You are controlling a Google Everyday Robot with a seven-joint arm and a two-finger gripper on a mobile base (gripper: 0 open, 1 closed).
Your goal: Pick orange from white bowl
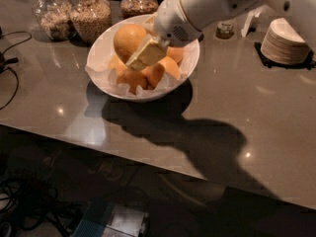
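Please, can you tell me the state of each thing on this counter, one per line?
orange: whole, held in the hand, being lifted from the bowl.
white bowl: upright, paper-lined, holding several oranges.
hand: low over the bowl, holding the orange.
smaller oranges: whole, piled in the bowl.
glass jars: upright, filled.
plates: stacked, apart from the bowl.

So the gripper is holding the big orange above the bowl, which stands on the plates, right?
No. The gripper is holding the big orange above the bowl, but the bowl stands on the table, apart from the plates; the camera view shows it.
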